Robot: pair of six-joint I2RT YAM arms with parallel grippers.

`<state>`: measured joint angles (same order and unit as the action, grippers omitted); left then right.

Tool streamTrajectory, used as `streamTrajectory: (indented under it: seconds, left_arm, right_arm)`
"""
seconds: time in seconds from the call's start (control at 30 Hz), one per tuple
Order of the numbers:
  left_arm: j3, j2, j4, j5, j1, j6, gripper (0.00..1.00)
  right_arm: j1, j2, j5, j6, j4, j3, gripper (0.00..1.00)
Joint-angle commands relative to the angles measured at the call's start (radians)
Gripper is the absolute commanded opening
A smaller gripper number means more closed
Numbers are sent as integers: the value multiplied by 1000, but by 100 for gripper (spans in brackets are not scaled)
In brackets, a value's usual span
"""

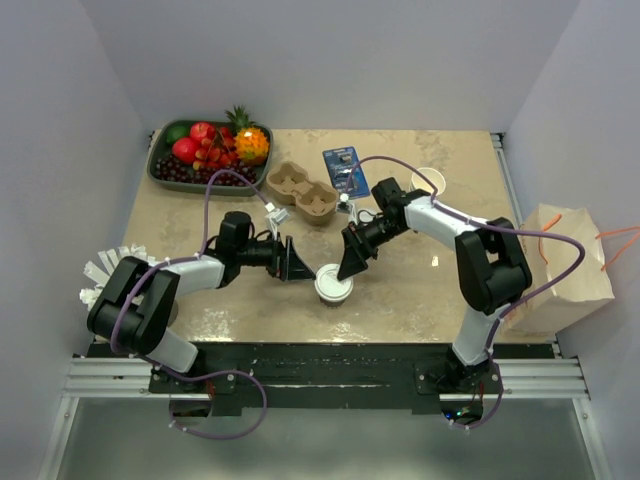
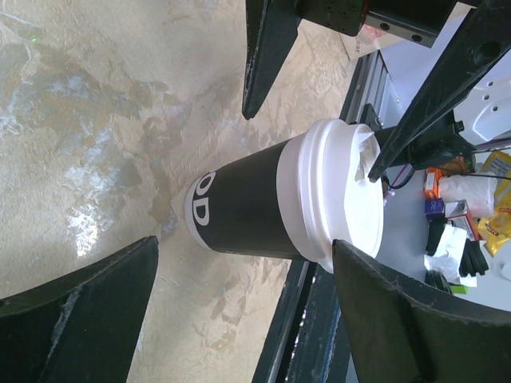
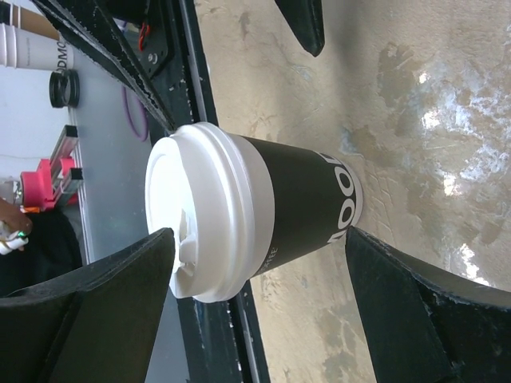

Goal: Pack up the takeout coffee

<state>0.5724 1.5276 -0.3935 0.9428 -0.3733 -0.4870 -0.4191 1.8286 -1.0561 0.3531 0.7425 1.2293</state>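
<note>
The left claw [image 2: 243, 247] fills the foreground of its wrist view, its two dark fingers [image 2: 80, 319] spread wide and gripping nothing, with the coffee cup [image 2: 247, 207] standing just ahead in the gap, touched by neither. The right claw [image 3: 259, 235] is likewise released. Its fingers [image 3: 423, 311] straddle the cup [image 3: 295, 207], and one tip sits right at the rim of the white lid [image 3: 200, 207], though I cannot tell if it touches. From above, the cup [image 1: 334, 285] stands upright on the worktop [image 1: 440, 290] close to the near edge, between the left claw [image 1: 303, 268] and the right claw [image 1: 348, 268]. The pulp cup carrier [image 1: 305, 192] lies farther back, and a paper bag [image 1: 560, 270] sits off the right edge.
</note>
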Motion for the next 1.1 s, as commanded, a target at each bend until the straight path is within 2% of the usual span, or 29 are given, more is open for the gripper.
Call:
streamTrajectory:
  seconds: [0.0, 0.3, 0.37, 0.53, 0.67, 1.07]
  left_arm:
    - [43, -3, -2, 5, 4, 13, 94]
    - [52, 19, -5, -12, 1, 11, 94]
    - [66, 26, 36, -33, -7, 30, 94]
    - [110, 75, 209, -173, -24, 116, 92]
    - [99, 86, 260, -258, -26, 123, 89]
    - [87, 92, 301, -404, -55, 149, 85]
  right_arm:
    - [-10, 1, 27, -29, -32, 7, 90]
    - [-12, 29, 79, -83, -77, -1, 84]
    - [-10, 29, 91, -89, -84, -4, 83]
    - [-14, 41, 107, -109, -94, -19, 80]
    - [-15, 44, 119, -111, -97, -28, 80]
    - [-15, 67, 162, -103, -78, -36, 79]
